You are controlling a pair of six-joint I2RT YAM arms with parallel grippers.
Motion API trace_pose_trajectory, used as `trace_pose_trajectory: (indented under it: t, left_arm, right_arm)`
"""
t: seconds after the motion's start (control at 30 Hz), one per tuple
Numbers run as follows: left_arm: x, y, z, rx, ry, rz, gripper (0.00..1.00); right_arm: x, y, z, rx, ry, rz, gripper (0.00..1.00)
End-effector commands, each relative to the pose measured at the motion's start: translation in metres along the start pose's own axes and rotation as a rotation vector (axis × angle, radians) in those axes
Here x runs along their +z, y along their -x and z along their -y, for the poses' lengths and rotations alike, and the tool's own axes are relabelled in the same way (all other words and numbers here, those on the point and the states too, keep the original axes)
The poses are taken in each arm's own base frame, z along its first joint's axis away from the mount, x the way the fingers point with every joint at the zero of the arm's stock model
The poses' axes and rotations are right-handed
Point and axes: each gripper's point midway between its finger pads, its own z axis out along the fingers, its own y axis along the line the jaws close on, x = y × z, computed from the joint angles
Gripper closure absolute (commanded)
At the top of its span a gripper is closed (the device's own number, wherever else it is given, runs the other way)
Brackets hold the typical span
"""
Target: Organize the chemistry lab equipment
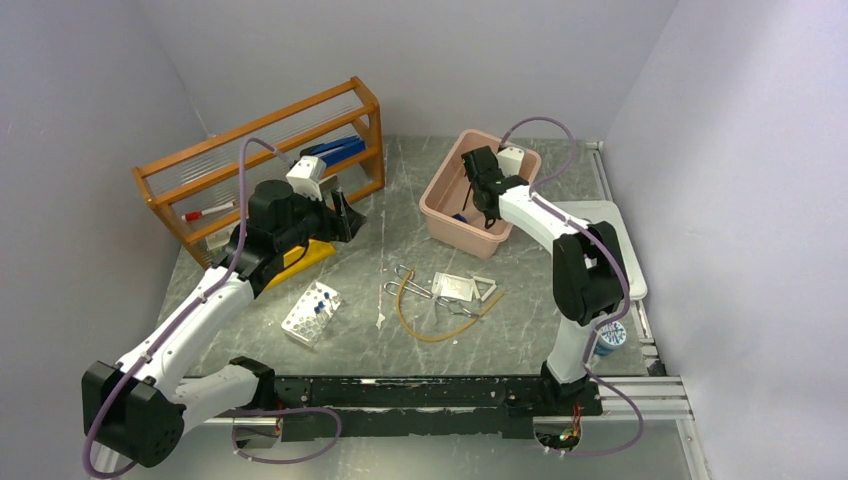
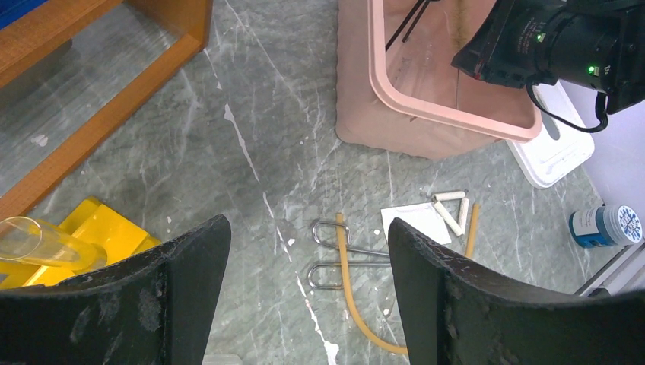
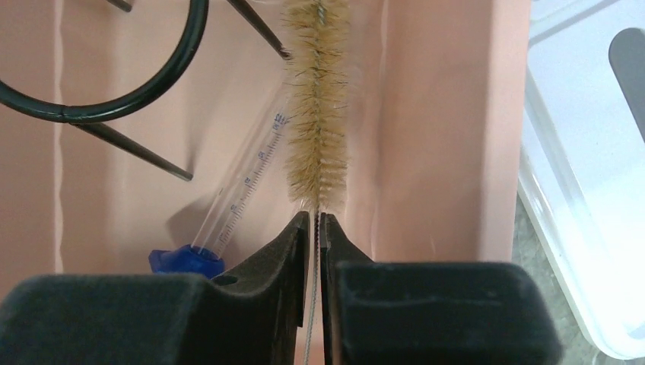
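Pink bin (image 3: 456, 114) at one o'clock holding black ring tripod (image 3: 65, 114), blue-capped graduated tube (image 3: 247, 179), bristle brush (image 3: 316, 114), right pincer (image 3: 316, 220) clamped on brush's wire stem, left pincer (image 2: 308, 222) apart, empty

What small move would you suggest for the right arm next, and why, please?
Probably open the right gripper and let the brush drop. Its jaws pinch the brush's wire stem, and the bristles are already inside the pink bin, beside the black ring tripod and a graduated tube.
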Motion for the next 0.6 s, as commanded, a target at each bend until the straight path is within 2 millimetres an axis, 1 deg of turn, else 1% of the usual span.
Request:
trace_pose_trajectory:
  t: [0.0, 0.07, 0.13, 0.23, 0.3, 0.37, 0.47, 0.5, 0.57]
  left_arm:
    - [0.0, 0.006, -0.002, 0.007, 0.007, 0.012, 0.21]
    - [0.001, 0.006, -0.002, 0.004, 0.006, 0.009, 0.2]
    - [0.002, 0.004, -0.003, -0.001, 0.008, 0.003, 0.2]
    - [0.003, 0.003, -0.002, -0.004, 0.006, -0.008, 0.2]
    - [0.003, 0.003, -0.001, -0.003, 0.0, -0.011, 0.21]
    - [0.003, 0.004, 0.0, -0.002, -0.005, -0.009, 0.21]
    - [0.002, 0.004, 0.004, -0.003, -0.027, -0.006, 0.2]
    - [0.001, 0.005, 0.006, -0.003, -0.037, -0.004, 0.2]
    - [0.0, 0.006, 0.011, -0.003, -0.063, -0.003, 0.2]
  right_arm:
    - [-0.001, 0.01, 0.0, 0.023, -0.008, 0.009, 0.82]
    - [-0.007, 0.014, -0.003, 0.017, 0.026, 0.011, 0.8]
    - [-0.016, 0.023, -0.005, 0.017, 0.06, 0.023, 0.76]
    - [-0.036, 0.04, -0.007, 0.011, 0.121, 0.053, 0.7]
    - [-0.049, 0.049, -0.008, 0.003, 0.163, 0.065, 0.68]
    - [-0.066, 0.057, -0.004, -0.003, 0.196, 0.078, 0.65]
    - [-0.088, 0.057, 0.0, -0.03, 0.261, 0.078, 0.64]
    - [-0.095, 0.054, 0.002, -0.041, 0.28, 0.072, 0.63]
    - [-0.11, 0.042, 0.007, -0.071, 0.315, 0.042, 0.62]
